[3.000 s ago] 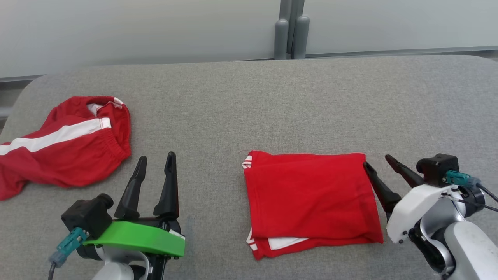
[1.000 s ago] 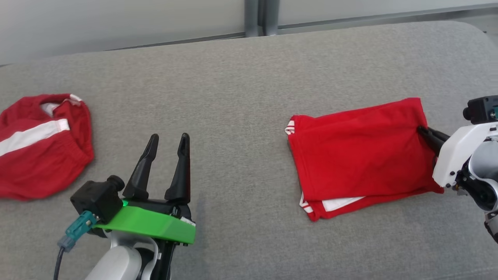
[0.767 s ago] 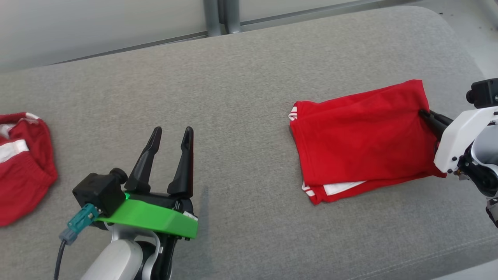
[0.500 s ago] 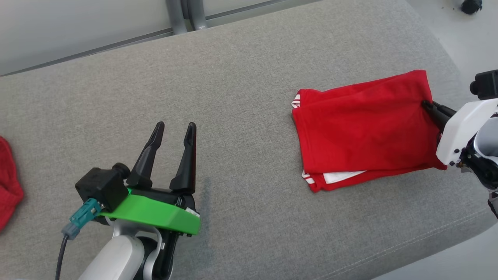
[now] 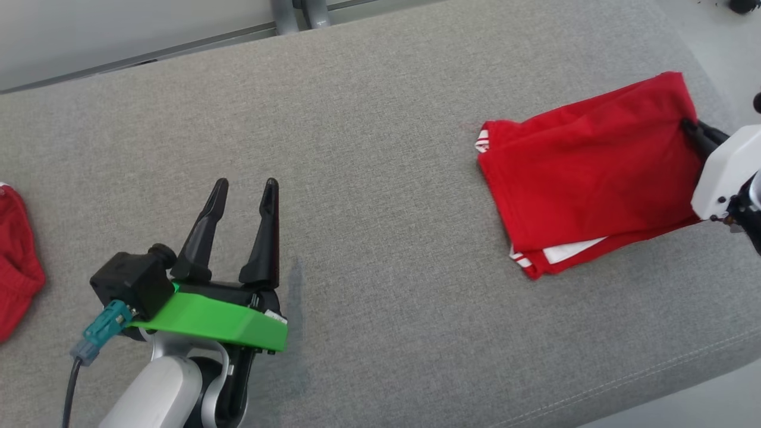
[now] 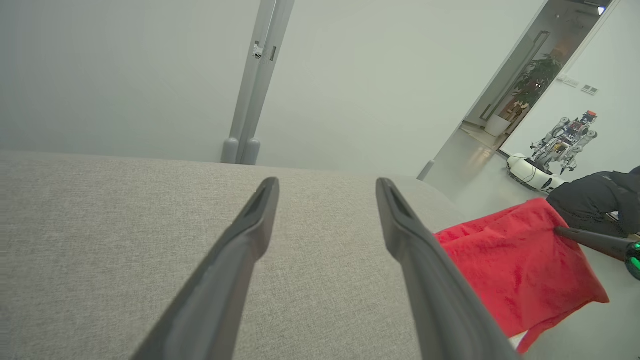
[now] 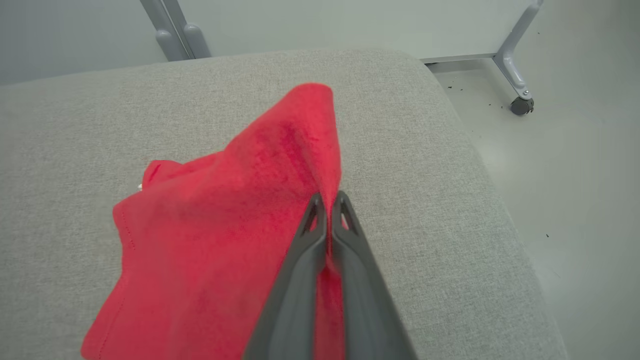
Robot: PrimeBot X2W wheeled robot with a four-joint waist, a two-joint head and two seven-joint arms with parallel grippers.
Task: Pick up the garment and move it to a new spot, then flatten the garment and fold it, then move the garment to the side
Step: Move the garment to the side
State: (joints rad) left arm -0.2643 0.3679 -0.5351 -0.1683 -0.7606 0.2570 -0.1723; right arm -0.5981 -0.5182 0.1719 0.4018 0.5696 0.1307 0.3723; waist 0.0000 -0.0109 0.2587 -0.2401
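Dragging the folded garment [image 5: 594, 172] sideways looks like the step in hand. Three seconds ago the right gripper [image 5: 692, 128] stood spread just off the garment's right edge; by a second ago it had pinched that edge. It now holds it with its fingers pressed together on a ridge of red cloth, plain in the right wrist view. Much of the shift in the head view is the camera turning: the other garment [image 5: 15, 261] has slid to the left edge of the frame without being touched. Against the bench [image 5: 386, 178], though, the garment has truly travelled. It lay near the middle and now sits at the upper right of the frame, tilted, its far corner close to the bench's rounded end. The fold appears to have survived, with white-striped hems peeking out at its lower left corner. I judge the final move to the side nearly done, with only the release left. The garment stretches left and down from the right gripper's tips, which grip the middle of its right edge, lifted a little there. The left gripper [image 5: 245, 184] hovers spread and empty at lower left, well apart from it.
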